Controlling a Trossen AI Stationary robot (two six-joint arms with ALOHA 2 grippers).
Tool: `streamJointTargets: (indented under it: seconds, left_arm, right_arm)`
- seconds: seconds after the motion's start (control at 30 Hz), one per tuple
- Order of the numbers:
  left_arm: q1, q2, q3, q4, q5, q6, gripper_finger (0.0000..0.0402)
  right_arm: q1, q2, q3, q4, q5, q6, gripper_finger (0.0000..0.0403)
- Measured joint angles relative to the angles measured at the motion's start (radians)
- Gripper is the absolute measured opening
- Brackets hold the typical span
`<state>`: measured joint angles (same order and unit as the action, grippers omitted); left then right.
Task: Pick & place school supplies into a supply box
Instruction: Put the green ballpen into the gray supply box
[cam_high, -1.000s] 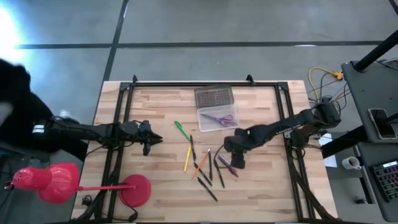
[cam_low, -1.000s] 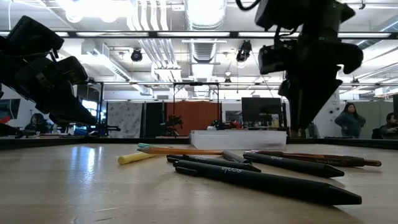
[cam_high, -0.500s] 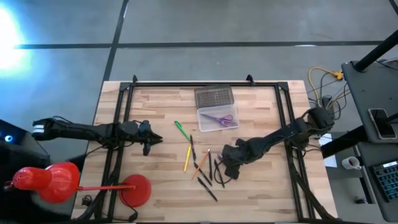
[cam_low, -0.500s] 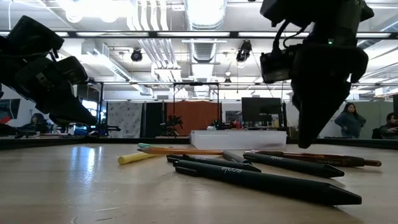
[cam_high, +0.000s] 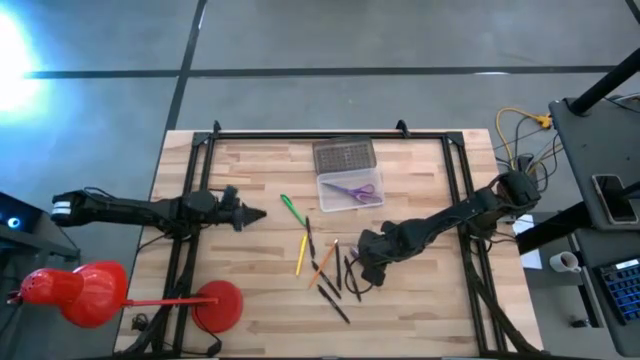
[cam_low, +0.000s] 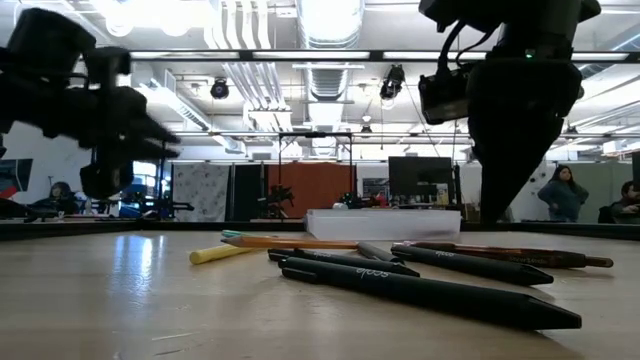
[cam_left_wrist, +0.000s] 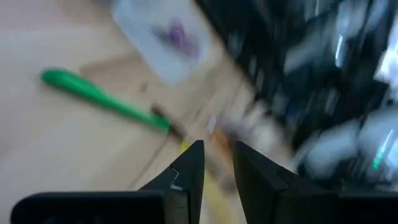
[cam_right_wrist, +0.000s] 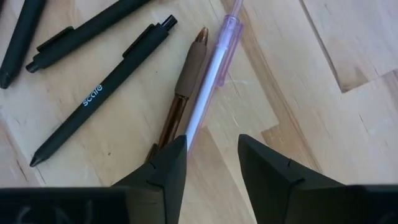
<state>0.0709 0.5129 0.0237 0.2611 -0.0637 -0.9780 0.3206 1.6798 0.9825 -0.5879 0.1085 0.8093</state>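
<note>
The clear supply box (cam_high: 350, 190) sits at the table's far middle with its grey ribbed lid (cam_high: 345, 156) laid open behind it and purple scissors (cam_high: 356, 192) inside. Pens lie loose on the table: green (cam_high: 292, 208), yellow (cam_high: 301, 255), orange (cam_high: 322, 265) and several dark ones (cam_high: 336, 290). My right gripper (cam_high: 365, 270) hangs open just over a lilac pen (cam_right_wrist: 208, 74) and a brown pen (cam_right_wrist: 183, 87), with a black pen (cam_right_wrist: 99, 93) beside them. My left gripper (cam_high: 258, 214) is in the air at the table's left, pointing toward the green pen (cam_left_wrist: 102, 96), with a narrow gap between its fingers.
Black frame rails (cam_high: 190, 230) run along both table sides. A red lamp-like object (cam_high: 90, 290) stands at the near left corner. Bare wood lies near the table's near edge. In the low view the box (cam_low: 383, 222) shows behind the pens, and people (cam_low: 565, 195) stand in the room beyond.
My right gripper has moved only slightly toward the near edge, staying over the dark and lilac pens. My left gripper has tipped up from pointing downward to nearly level and shifted slightly right and toward the far edge. No pen has moved.
</note>
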Motion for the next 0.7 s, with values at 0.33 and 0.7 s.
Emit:
streamJointTargets:
  seconds: [0.33, 0.7]
  left_arm:
    - [0.004, 0.007, 0.097, 0.07, -0.214, 0.022, 0.0069]
    - [0.002, 0.343, 0.565, -0.373, -0.11, 0.693, 0.0071]
  right_arm:
    - [0.0, 0.0, 0.0, -0.016, 0.026, -0.023, 0.0128]
    - [0.0, -0.009, -0.025, -0.195, -0.03, -0.155, 0.0128]
